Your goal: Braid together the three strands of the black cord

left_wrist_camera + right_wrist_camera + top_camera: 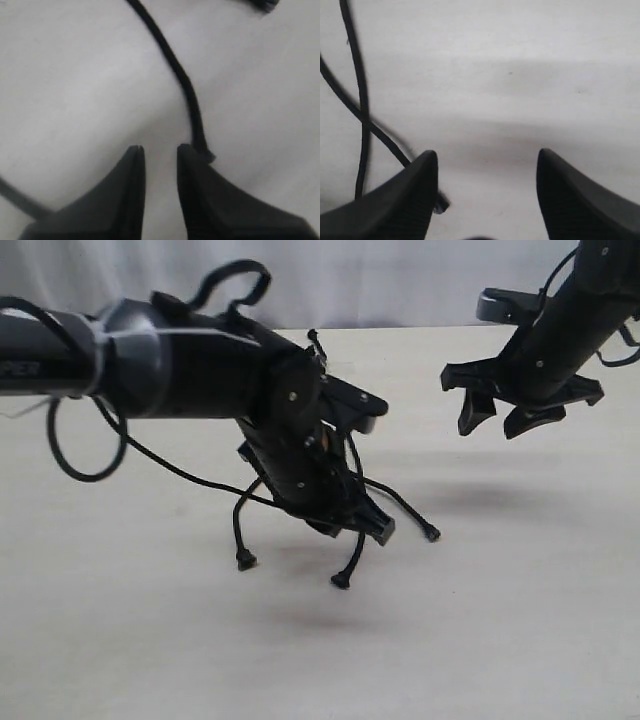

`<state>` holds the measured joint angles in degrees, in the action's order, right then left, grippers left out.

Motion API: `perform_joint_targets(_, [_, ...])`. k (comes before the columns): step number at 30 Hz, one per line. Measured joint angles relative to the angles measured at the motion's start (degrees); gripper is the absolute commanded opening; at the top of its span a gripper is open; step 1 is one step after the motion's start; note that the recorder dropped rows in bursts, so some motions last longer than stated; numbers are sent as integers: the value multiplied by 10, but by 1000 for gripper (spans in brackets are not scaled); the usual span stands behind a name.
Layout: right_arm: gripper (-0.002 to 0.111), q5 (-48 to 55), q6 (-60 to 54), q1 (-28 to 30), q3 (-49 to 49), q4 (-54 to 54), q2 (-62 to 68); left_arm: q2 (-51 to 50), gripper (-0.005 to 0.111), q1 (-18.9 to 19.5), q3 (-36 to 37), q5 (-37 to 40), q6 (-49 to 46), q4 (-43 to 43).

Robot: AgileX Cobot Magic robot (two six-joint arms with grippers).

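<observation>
The black cord's three strands lie spread on the pale table under my left arm. Their flared tips rest at the left (245, 561), in the middle (341, 582) and at the right (432, 534); the knot is hidden behind the arm. My left gripper (372, 528) points down at the table between the left and middle strands, slightly open with nothing between its fingers (159, 148). One strand (172, 65) runs past its outer side, apart from the pads. My right gripper (500, 415) hovers partly open (487, 152) at the back right. Two crossing strands (365, 120) show beside it.
A thick black cable loop (60, 455) hangs off my left arm at the left. The pale table (520, 620) runs to a white curtain (400, 280) at the back.
</observation>
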<state>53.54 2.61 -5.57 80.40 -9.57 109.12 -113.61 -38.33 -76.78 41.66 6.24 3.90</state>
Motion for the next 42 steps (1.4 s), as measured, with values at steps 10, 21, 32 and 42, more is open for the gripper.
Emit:
perform_joint_targets(10, [56,3,0,8,0,0,-8,-69,39,-24,-20,-26,-2,0])
perform_joint_targets(21, [56,10,0,8,0,0,-8,-97,37,-24,-21,-62,8,19])
perform_joint_targets(32, [56,19,-13,8,0,-16,-8,-101,0,-23,-56,-13,53,-60])
perform_joint_targets(42, [56,14,-29,-32,0,-100,-9,-58,0,46,-125,68,54,-189])
